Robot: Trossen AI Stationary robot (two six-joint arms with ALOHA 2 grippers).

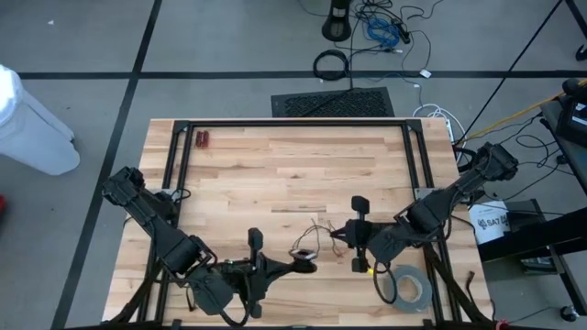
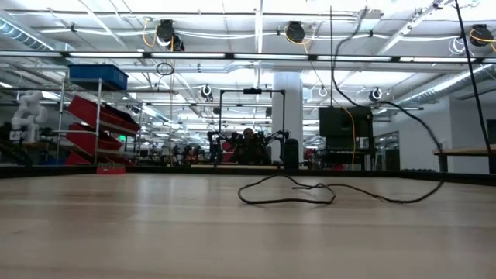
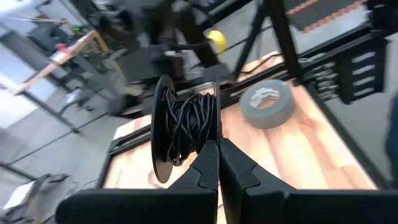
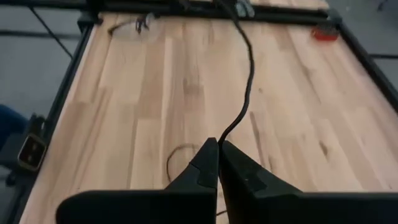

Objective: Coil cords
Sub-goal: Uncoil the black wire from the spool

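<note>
The thin black cord is partly wound into a small round bundle (image 3: 189, 124) on a black reel, lifted above the table's near middle, with my left gripper (image 3: 217, 152) shut on it. From there loose wiry strands (image 1: 321, 229) run toward my right gripper (image 1: 339, 235), which is shut on a strand. In the low view a slack loop of the cord (image 2: 287, 190) lies on the wood and one strand (image 2: 387, 101) climbs out of the top of the picture. My left gripper pinches the bundle at its edge (image 3: 208, 144) between the two fingertips, beside the wound cord and the reel's black disc (image 3: 160, 130). The bundle stands on edge beyond the fingertips, clear of the table. My right gripper pinches a single strand (image 4: 222, 134) at the very fingertips, slanting down from the table's right side. The strand runs on from the fingertips, curved and slack, over the wood toward the reel.
A grey tape roll (image 1: 408, 286) lies flat at the table's near right corner, close under my right arm. A small red object (image 1: 202, 139) sits at the far left. A black frame (image 1: 293, 124) runs along the table's far edge and sides. The bare wood (image 1: 293, 179) between is open.
</note>
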